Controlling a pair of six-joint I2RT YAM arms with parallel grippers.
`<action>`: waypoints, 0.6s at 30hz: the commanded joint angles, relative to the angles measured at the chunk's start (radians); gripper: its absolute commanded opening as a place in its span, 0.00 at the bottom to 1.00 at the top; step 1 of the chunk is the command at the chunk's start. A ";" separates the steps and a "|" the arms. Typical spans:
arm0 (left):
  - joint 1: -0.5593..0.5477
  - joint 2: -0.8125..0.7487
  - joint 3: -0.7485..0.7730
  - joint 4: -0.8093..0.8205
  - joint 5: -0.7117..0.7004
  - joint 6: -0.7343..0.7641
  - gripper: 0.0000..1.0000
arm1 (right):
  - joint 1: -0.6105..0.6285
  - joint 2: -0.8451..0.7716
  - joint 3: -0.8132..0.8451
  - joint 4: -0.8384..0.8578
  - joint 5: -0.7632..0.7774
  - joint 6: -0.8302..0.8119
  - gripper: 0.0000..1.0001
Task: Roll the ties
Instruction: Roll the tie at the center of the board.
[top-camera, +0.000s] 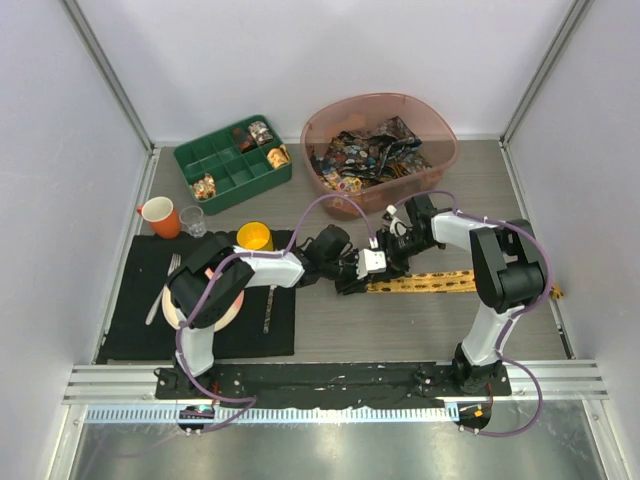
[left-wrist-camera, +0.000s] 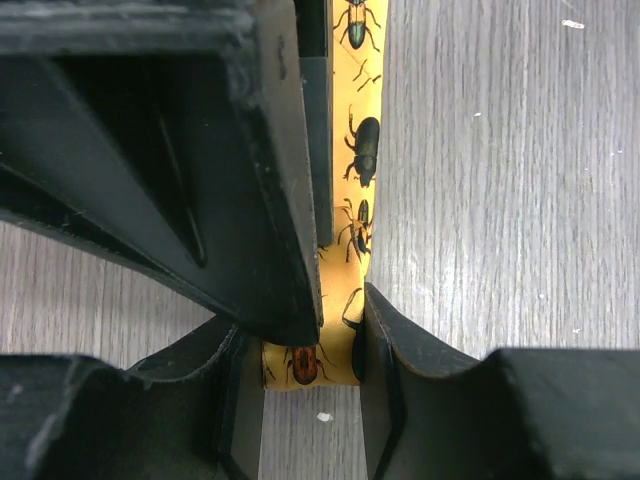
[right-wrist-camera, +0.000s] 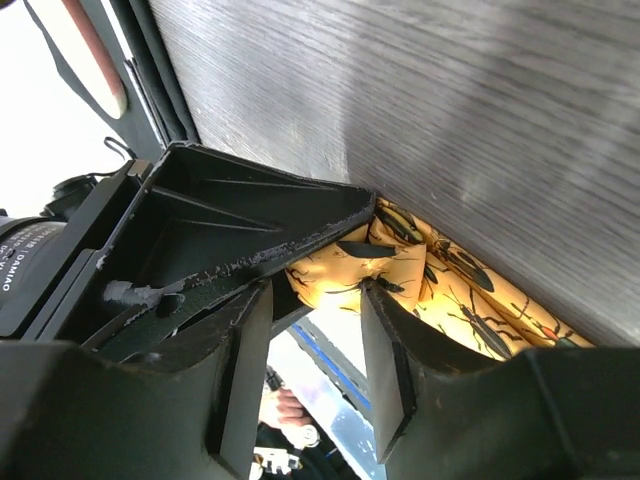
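- the left arm (top-camera: 265, 270) rose from its base at the near left edge, folded back over the black mat (top-camera: 130, 330), then ran its forearm rightward, low over the table (top-camera: 420, 325), to the middle.
- the left gripper (top-camera: 350, 275) pointed right. in its wrist view the left gripper (left-wrist-camera: 305, 340) had both fingers (left-wrist-camera: 385, 390) pressed against the sides of the bunched end of the yellow tie (left-wrist-camera: 362, 150), clamping it.
- the right arm (top-camera: 505, 265) stood up from the near right edge with its elbow high, and its forearm reached back and leftward, angled down to the same spot.
- the right gripper (top-camera: 378, 262) met the left one tip to tip. in its wrist view the right gripper (right-wrist-camera: 315, 300) had its fingers (right-wrist-camera: 385, 370) parted, with a clear gap between them and their tips right at the bunched fabric of the yellow tie (right-wrist-camera: 470, 300), not closed on it.
- a finger (left-wrist-camera: 200, 150) of the right gripper filled the upper left of the left wrist view, against the tie.
- the yellow tie (top-camera: 430, 282) lay flat on the table, stretching right from the two grippers towards the right arm's base.
- dark ties (top-camera: 370, 155) were heaped in the pink basin (top-camera: 440, 125) at the far side, beside a green tray (top-camera: 232, 165).
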 joint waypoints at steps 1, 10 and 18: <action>-0.006 0.044 -0.017 -0.213 -0.100 0.039 0.07 | 0.021 0.022 -0.008 0.056 0.001 0.013 0.41; -0.016 0.047 -0.008 -0.235 -0.096 0.040 0.08 | 0.022 0.098 -0.014 0.049 0.087 -0.040 0.07; 0.009 0.027 -0.028 -0.201 -0.042 0.008 0.48 | -0.044 0.117 -0.058 0.010 0.149 -0.089 0.01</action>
